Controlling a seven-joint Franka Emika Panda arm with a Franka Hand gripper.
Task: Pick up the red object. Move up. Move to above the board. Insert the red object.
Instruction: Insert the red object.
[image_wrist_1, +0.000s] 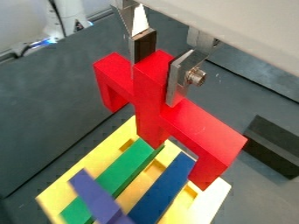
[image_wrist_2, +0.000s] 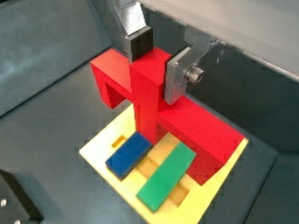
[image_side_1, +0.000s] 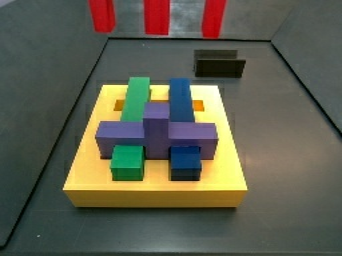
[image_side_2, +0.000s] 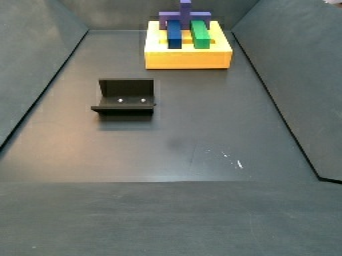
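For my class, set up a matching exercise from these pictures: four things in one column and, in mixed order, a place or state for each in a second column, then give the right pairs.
Things
1. red object
2. board
3. fixture
4. gripper

Places or states
A. stands alone on the dark floor
B. carries green, blue and purple blocks
C. held up above the board
D. shut on the red stem

Pairs: 1-C, 2-B, 3-A, 4-D

The gripper (image_wrist_2: 153, 54) is built of flat silver finger plates, dark pads, a screw and a pale housing
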